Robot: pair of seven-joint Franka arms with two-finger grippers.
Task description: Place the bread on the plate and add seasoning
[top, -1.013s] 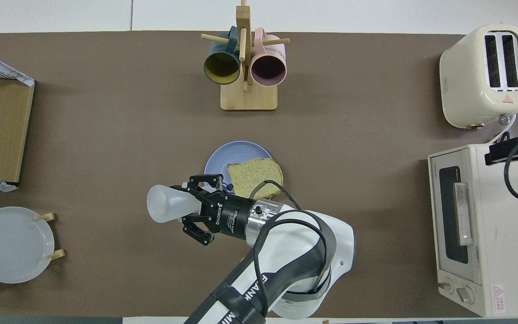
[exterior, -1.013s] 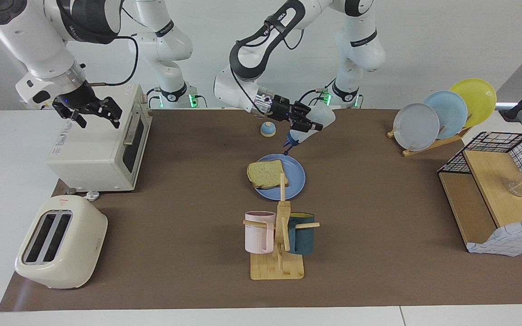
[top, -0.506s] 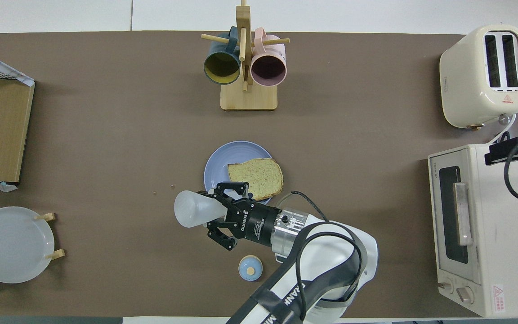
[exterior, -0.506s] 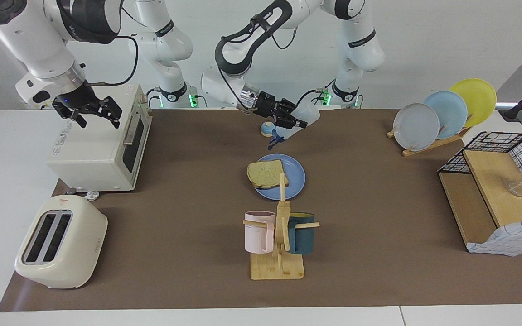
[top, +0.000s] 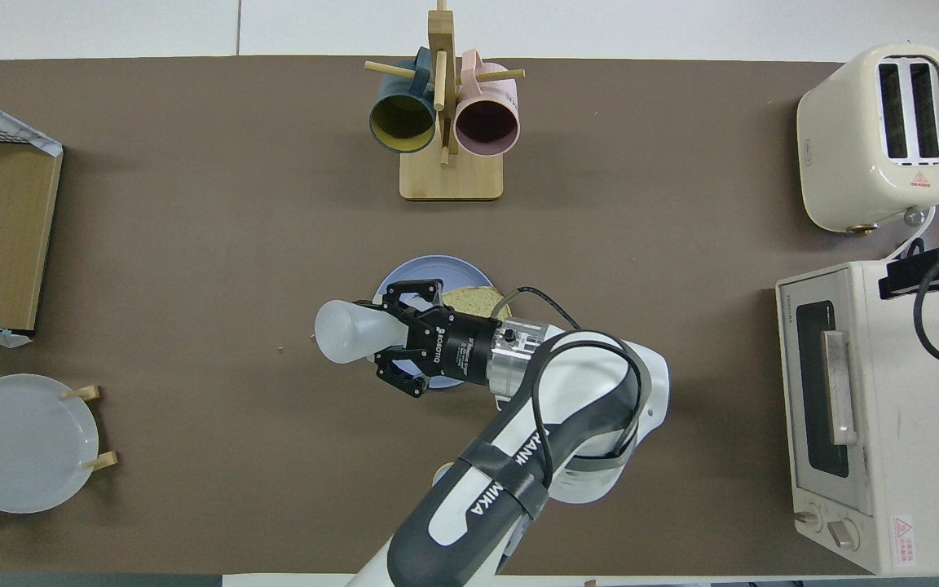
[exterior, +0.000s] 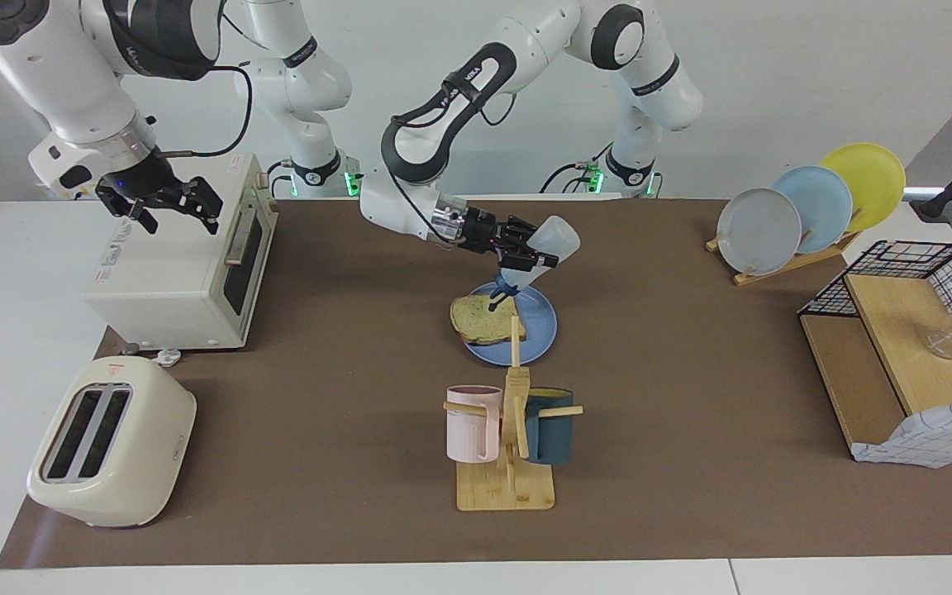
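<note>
Near the middle of the counter sits the plate [exterior: 539,332], round, flat and medium blue, with the bread [exterior: 483,318], a square tan speckled slice with a darker crust, lying on it toward the right arm's end. Over the plate hangs the left gripper [exterior: 523,249], its jaws clamped on the seasoning [exterior: 544,245], a small translucent white squeeze bottle. The bottle is tipped, its dark navy nozzle pointing down just above the edge of the bread nearest the robots. At the right arm's end of the counter, the right gripper [exterior: 168,207] hovers over a white toaster oven [exterior: 178,264], its jaws spread wide and holding nothing. A cream two-slot toaster [exterior: 111,442] stands in the corner of that end farthest from the robots. Between the plate and the counter's edge farthest from the robots stands a wooden mug rack [exterior: 509,446] carrying a pink mug and a dark teal mug
</note>
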